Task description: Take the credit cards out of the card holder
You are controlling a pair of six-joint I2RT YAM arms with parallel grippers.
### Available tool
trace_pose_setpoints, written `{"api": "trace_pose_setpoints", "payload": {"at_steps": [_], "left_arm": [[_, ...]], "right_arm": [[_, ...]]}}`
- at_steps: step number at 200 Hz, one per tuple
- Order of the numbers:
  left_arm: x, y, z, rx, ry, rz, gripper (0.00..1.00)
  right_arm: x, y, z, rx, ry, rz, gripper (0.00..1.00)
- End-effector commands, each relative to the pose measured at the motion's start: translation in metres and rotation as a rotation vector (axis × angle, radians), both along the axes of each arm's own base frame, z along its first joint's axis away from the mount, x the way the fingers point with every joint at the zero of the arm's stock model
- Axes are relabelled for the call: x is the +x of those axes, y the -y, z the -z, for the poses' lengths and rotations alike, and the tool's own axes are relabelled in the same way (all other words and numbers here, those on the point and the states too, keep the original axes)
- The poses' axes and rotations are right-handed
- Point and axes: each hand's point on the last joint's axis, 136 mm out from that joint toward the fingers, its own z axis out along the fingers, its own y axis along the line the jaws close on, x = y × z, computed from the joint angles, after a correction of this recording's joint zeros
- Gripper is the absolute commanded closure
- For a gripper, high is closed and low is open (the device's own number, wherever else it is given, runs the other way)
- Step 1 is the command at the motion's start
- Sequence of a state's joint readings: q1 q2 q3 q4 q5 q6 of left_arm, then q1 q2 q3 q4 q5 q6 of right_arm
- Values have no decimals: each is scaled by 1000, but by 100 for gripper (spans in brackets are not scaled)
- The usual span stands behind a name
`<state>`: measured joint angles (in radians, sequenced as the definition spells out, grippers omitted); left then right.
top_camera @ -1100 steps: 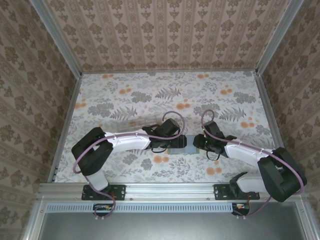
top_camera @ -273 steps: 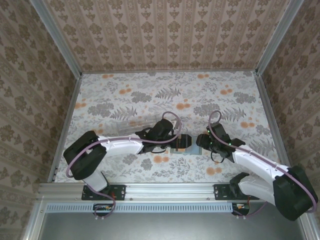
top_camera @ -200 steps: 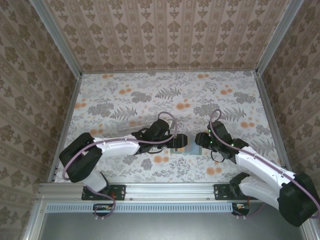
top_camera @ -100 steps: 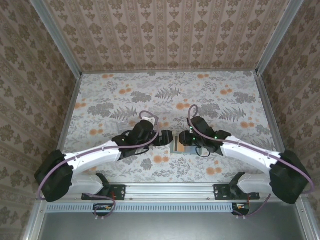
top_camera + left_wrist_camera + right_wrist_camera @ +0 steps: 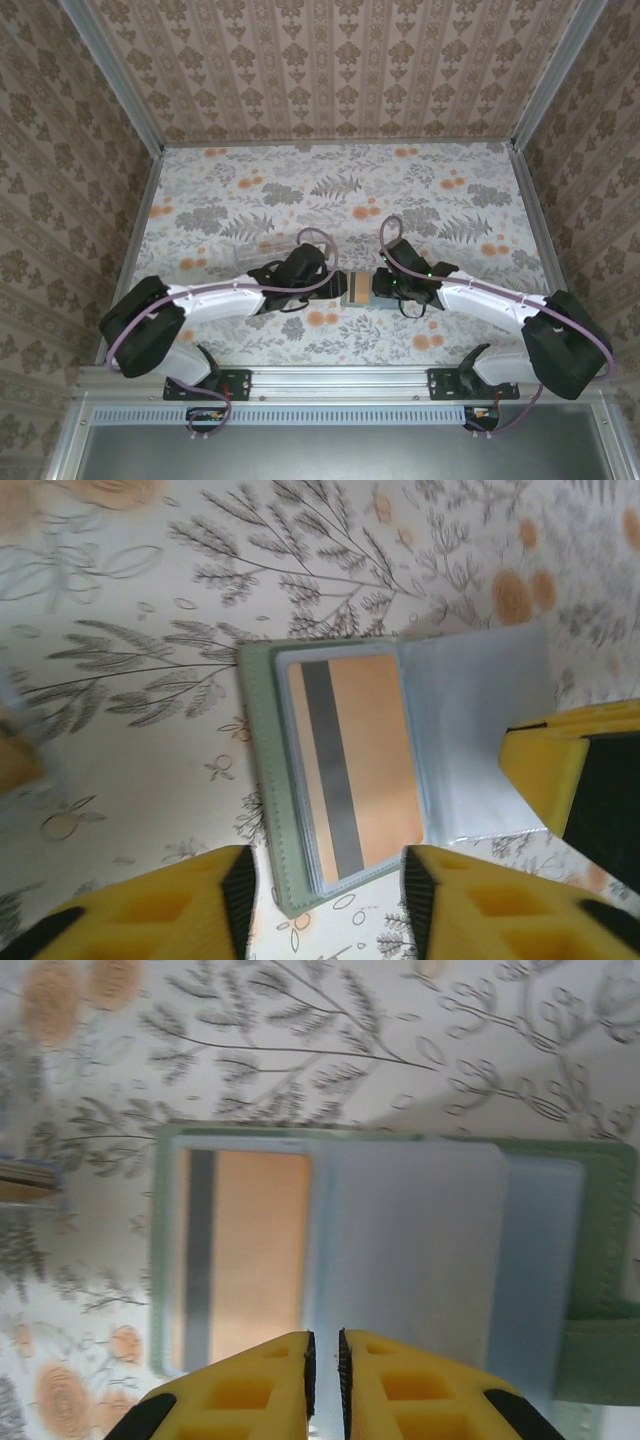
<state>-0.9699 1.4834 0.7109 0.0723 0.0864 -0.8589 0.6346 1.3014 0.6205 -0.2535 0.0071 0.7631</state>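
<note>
Two arms meet over the middle of the worktop in the top view. The left end effector and the right end effector face each other across the holder, which lies opened flat between them, nearer the front edge than the back wall. In the left wrist view the holder's grey-green rim frames a tan card with a dark stripe, tucked in the pocket of one half. The other half is a plain blue-grey flap. The left end effector's jaws stand well apart and grip nothing, straddling the near edge of the card half; whether they touch it I cannot tell. One of the right end effector's fingers sits at the flap's outer edge. In the right wrist view the right end effector's jaws are almost together, a thin slit between them, low over the flap beside the card. Whether they pinch a bit of the flap or just press on it is not clear. By my reading, the step in hand is steadying the opened holder and lining up on the card, which is not yet out. The next move would need the left fingers to catch a free edge of the card and slide it along the pocket while the right side keeps the holder from following. Which side the pocket opens on I cannot make out.
</note>
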Motion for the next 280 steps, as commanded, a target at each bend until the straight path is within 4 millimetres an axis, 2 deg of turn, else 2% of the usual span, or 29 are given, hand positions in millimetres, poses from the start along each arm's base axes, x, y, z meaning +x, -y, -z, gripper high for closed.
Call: {"api": "trace_pose_setpoints", "payload": {"at_steps": [1, 30, 36, 69, 124, 145, 151, 189, 233, 280], "left_arm": [[3, 26, -9, -39, 15, 58, 67], [5, 37, 1, -24, -2, 78, 86], [6, 38, 3, -16, -7, 79, 87], [7, 38, 18, 23, -28, 79, 88], [4, 38, 39, 56, -72, 80, 90], [3, 37, 45, 63, -88, 75, 90], [3, 37, 46, 64, -92, 73, 90], [-1, 31, 56, 86, -117, 59, 92], [-6, 29, 60, 102, -129, 57, 94], [-7, 30, 60, 106, -132, 63, 95]], "right_arm": [[-4, 7, 4, 4, -15, 22, 83], [-1, 2, 4, 38, -16, 15, 87], [0, -1, 4, 53, -15, 10, 87], [4, -18, -1, 138, -10, -14, 87], [10, -31, 0, 183, -30, -24, 86], [11, -31, 2, 184, -34, -18, 84], [9, -29, 12, 166, -62, -13, 84], [7, -21, 26, 146, -96, 25, 82], [6, -17, 32, 166, -107, 43, 79], [5, -18, 39, 218, -132, 56, 81]]}}
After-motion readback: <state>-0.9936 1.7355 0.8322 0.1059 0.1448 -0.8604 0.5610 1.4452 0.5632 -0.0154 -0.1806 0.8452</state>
